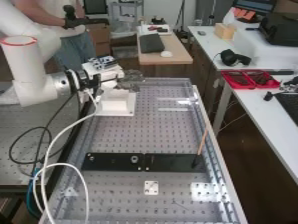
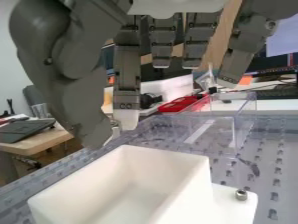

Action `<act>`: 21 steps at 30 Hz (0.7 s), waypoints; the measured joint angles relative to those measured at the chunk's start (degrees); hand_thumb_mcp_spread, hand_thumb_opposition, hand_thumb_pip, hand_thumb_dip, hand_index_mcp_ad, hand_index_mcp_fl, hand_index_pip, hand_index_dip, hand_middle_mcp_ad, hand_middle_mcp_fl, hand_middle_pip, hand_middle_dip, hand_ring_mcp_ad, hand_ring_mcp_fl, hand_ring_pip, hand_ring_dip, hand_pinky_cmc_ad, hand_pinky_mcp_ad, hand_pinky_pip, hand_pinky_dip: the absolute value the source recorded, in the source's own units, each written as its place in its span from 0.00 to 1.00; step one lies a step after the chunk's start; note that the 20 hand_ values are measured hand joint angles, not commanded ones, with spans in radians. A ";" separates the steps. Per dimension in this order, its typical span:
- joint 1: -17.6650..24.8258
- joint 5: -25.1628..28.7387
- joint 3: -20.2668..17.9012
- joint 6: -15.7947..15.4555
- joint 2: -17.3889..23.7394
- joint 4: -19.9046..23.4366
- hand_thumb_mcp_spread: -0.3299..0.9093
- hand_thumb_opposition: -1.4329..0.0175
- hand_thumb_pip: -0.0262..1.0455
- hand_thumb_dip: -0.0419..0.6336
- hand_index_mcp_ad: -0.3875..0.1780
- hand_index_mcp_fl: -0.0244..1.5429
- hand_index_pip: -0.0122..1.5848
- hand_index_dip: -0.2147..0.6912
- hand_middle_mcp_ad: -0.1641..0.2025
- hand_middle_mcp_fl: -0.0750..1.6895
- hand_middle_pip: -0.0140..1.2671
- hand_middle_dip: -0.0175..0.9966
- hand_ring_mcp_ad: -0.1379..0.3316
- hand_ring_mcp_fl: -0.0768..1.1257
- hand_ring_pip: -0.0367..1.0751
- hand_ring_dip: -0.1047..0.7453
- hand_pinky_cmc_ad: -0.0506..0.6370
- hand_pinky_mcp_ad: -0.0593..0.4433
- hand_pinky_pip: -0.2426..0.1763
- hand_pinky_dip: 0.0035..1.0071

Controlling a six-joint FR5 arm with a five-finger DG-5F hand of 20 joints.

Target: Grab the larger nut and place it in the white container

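Hand (image 1: pixel 131 79) is seen in upper left-centre of the high view, just above the white container (image 1: pixel 114 104). In the wrist view the thumb (image 2: pixel 63 70) and one of the fingers (image 2: pixel 126 75) are brought together at the tips, near the container's rim. The larger nut (image 2: pixel 115 122) appears to be pinched between them, mostly hidden; only a small metallic bit is seen. The other fingers are hung fairly straight, apart from it. Container is open-topped, its hollow in view; a small round metal piece (image 2: pixel 241 195) is set on its side flange.

Flat black bar (image 1: pixel 113 162) is laid across the bench (image 1: pixel 143 135), lower centre of the high view. Bearing (image 1: pixel 134 159) is stood on it. Thin wooden stick (image 1: pixel 202 142) is tilted at the bar's right end. Small white plate (image 1: pixel 151 188) is placed below the bar, near it. White cable (image 1: pixel 61 135) is looped down the left side. Red tray (image 1: pixel 249 79) is placed on the white table (image 1: pixel 266 112), right side. Clear box (image 2: pixel 229 117) is seen beyond the container in the wrist view.
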 joint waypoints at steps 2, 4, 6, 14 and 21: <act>0.07 0.43 -0.21 -0.36 0.10 -0.45 0.54 0.36 0.72 0.40 0.55 0.18 0.97 0.31 0.63 0.04 0.12 0.22 0.56 0.06 0.19 0.25 0.55 0.70 0.36 0.66; 0.08 0.51 -0.26 -0.57 0.13 -0.62 0.54 0.37 0.72 0.40 0.51 0.15 0.97 0.31 0.63 0.04 0.12 0.22 0.56 0.06 0.19 0.25 0.55 0.70 0.36 0.66; 0.09 0.66 -0.39 -1.14 0.21 -0.96 0.54 0.37 0.79 0.41 0.46 0.06 0.97 0.29 0.63 0.04 0.11 0.22 0.56 0.06 0.19 0.25 0.55 0.70 0.37 0.67; -0.38 1.56 -0.18 -1.05 0.20 -1.31 0.51 0.37 0.79 0.41 0.45 0.02 0.93 0.17 0.63 0.04 0.11 0.22 0.56 0.06 0.20 0.25 0.56 0.70 0.37 0.74; -2.84 7.09 0.75 1.52 3.19 0.22 0.50 0.38 0.79 0.41 0.45 0.02 0.90 0.14 0.63 0.04 0.11 0.22 0.56 0.06 0.21 0.25 0.56 0.70 0.36 0.75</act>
